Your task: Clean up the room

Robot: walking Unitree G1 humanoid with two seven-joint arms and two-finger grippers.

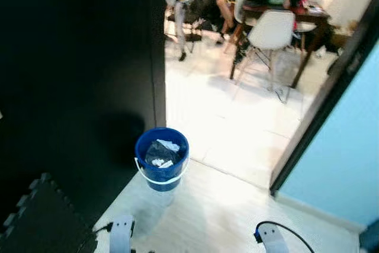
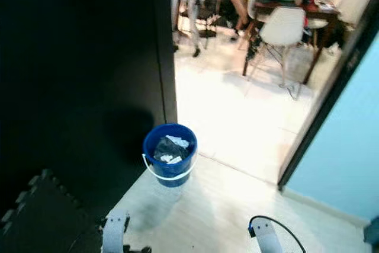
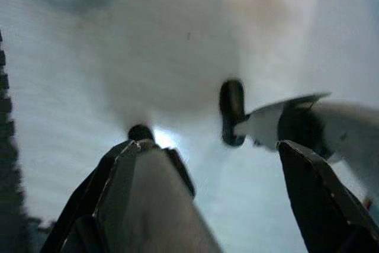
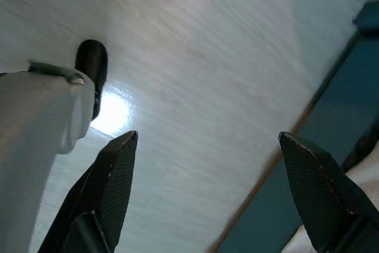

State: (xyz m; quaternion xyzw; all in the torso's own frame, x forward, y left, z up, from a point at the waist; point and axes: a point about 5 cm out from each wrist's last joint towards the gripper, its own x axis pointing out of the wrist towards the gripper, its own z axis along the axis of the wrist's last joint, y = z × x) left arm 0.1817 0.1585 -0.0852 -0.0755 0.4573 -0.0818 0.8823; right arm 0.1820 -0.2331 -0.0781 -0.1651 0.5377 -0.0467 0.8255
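your blue bucket (image 1: 161, 159) sits on the pale wood floor (image 1: 219, 217) ahead and a little to the robot's left, upright, its white handle down against the side, with crumpled dark and white rubbish (image 1: 160, 153) inside. it stands just beside the corner of the black wall (image 1: 77, 57). both arms hang low, well apart from the bucket: the left gripper (image 3: 237, 170) and the right gripper (image 4: 207, 170) each point down at bare floor with their fingers spread and nothing between them. a dark foam mat (image 1: 41, 217) lies at the left edge. ahead of you the doorway opens onto bright tile, bounded on the right by a dark door frame (image 1: 331, 87) and a light blue wall (image 1: 343, 152) (roomy). farther on stand a white chair (image 1: 269, 34) and a cluttered table (image 1: 290, 10). you can read no writing anywhere.
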